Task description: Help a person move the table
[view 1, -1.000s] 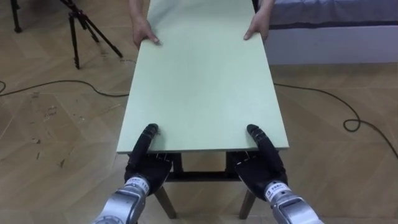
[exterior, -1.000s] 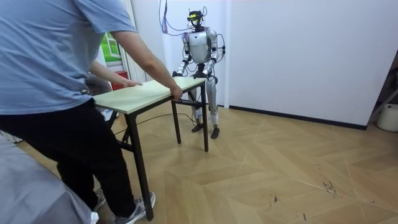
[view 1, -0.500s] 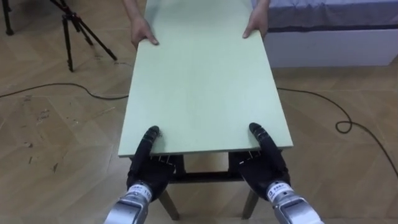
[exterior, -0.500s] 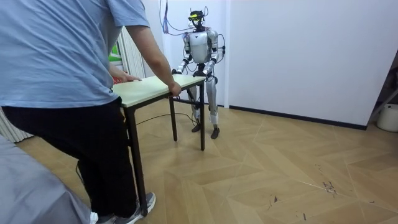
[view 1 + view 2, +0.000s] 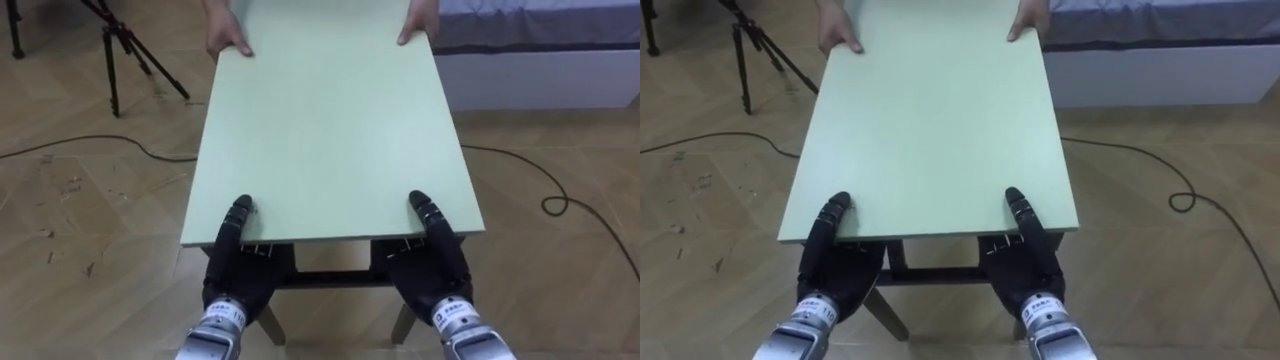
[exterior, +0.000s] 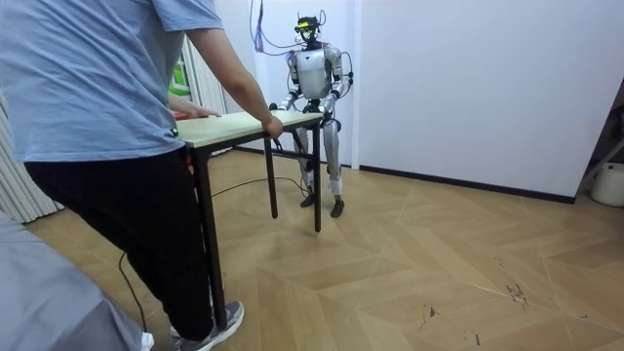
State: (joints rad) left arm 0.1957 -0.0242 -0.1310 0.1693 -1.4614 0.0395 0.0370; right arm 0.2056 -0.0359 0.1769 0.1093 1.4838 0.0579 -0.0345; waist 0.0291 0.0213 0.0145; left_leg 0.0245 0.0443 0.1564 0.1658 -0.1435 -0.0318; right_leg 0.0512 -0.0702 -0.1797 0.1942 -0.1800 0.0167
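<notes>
1. Pale-green table [image 5: 325, 130]: it stretches forward from my left hand [image 5: 235, 270] and right hand [image 5: 432, 270], which hold its near edge, to the far end beyond them. I cannot tell whether its legs clear the floor. A dragging leg would jerk the top against my hold.
2. Person [image 6: 97, 117]: stands at the far end, well ahead of both my hands, and the person's hands [image 5: 228, 38] rest on the two far corners. If their pace outruns my walk, I judge the edge could be pulled from me, or I get tugged off balance.
3. Bed [image 5: 540, 60]: ahead and to the right of my right hand, near the table's far right corner. A swing that way could knock the corner against it.
4. Tripod [image 5: 115, 50]: ahead and to the left of my left hand. Drifting left risks a table leg clipping it.
5. Cable [image 5: 100, 145] on the floor out to the left of my left hand, and a second cable [image 5: 560, 195] out to the right of my right hand. Either could snag a table leg or my feet.
6. Grasp itself: each hand is clamped on the table's edge, thumb lying on top and fingers tucked beneath. The thumbs reach only a little way onto the top, so a sudden tilt could slip it free.
</notes>
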